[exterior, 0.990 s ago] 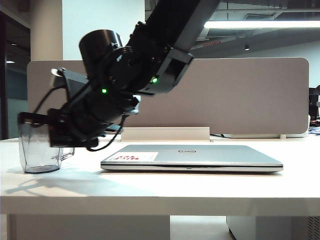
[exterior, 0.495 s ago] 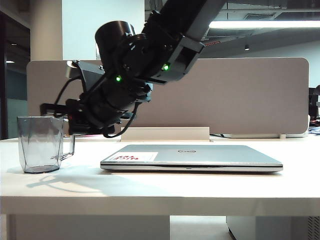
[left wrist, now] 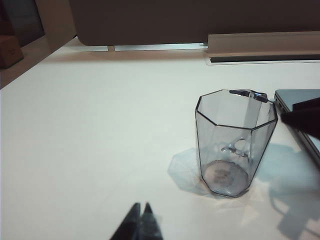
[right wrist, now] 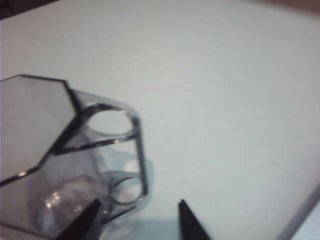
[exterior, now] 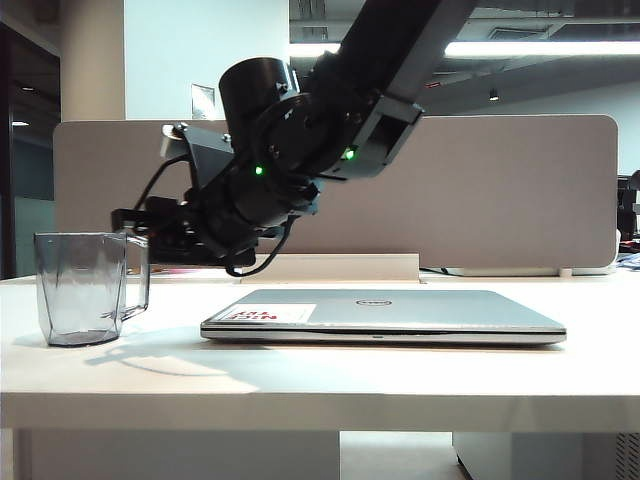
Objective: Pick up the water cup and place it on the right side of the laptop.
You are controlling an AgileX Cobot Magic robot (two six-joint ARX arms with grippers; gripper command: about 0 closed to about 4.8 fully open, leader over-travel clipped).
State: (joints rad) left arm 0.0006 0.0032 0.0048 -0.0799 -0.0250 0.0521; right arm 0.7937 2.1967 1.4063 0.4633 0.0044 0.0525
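Observation:
The water cup (exterior: 82,290), smoky and transparent, stands upright on the table just left of the closed silver laptop (exterior: 385,312) in the exterior view. My right gripper (exterior: 128,228) has reached across to that side and hovers by the cup's rim, above its handle, holding nothing. In the right wrist view this gripper (right wrist: 138,202) is open, with the cup's handle (right wrist: 120,150) just ahead of its tips. My left gripper (left wrist: 141,207) is shut and empty, well short of the cup (left wrist: 235,145). The laptop's corner (left wrist: 292,96) shows beside the cup.
A grey partition panel (exterior: 500,190) runs along the back of the white table (exterior: 400,380), with a low white strip (exterior: 330,267) at its foot. The right arm's dark bulk hangs over the laptop's left end.
The right gripper opened wider, then rose and drew back to the right. The cup stays standing where it was.

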